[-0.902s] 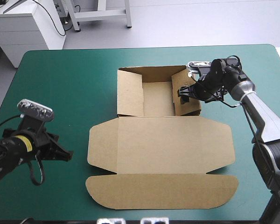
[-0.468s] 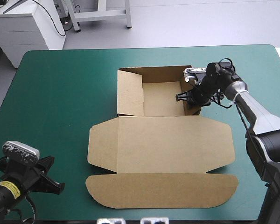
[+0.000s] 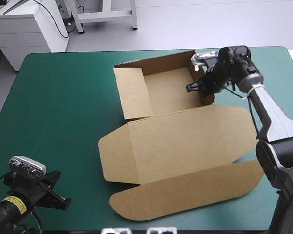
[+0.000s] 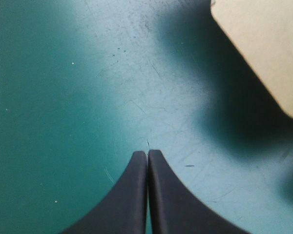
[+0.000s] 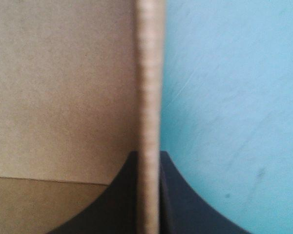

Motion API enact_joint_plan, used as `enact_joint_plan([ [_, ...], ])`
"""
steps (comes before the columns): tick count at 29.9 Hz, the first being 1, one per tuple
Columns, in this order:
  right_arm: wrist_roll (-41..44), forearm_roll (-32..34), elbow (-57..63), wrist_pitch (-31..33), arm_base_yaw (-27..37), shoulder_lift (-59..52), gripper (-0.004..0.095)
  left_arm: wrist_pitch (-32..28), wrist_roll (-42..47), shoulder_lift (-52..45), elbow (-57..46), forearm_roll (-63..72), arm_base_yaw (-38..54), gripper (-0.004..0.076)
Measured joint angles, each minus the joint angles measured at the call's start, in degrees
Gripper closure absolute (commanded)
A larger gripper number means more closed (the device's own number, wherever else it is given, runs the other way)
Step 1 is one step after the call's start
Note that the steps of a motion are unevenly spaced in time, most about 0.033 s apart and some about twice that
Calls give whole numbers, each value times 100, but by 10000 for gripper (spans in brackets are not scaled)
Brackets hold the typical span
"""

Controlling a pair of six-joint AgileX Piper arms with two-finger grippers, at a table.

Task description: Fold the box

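My right fingers (image 5: 185, 204) are all but closed on the upright right wall of the brown box (image 3: 180, 141), with the board's edge between them. My left fingers (image 4: 127, 200) are pressed together on nothing, over the teal-green desk (image 3: 68, 107) near its front-left corner. There is one box, held askew and partly raised mid-desk with its lid flat.

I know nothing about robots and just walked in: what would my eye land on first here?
The big brown box sprawls across the middle of the teal-green cover, its tray half formed at the far side and its lid flat toward the near edge. The right gripper pinches the tray's right wall, while the left gripper sits shut at the near left corner.
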State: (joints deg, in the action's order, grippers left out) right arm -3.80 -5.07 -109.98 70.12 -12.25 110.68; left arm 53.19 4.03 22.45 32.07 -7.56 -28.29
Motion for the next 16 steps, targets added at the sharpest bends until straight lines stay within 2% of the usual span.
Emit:
enact_joint_plan([
  [4,-39,436,-1309,127,214,0,928,-6,0,0,-129,18,0,732],
  [8,-10,822,-2238,127,763,-5,928,-10,0,0,-177,26,0,732],
  [16,174,1186,-2468,131,2092,56,928,-10,0,0,-201,26,0,732],
])
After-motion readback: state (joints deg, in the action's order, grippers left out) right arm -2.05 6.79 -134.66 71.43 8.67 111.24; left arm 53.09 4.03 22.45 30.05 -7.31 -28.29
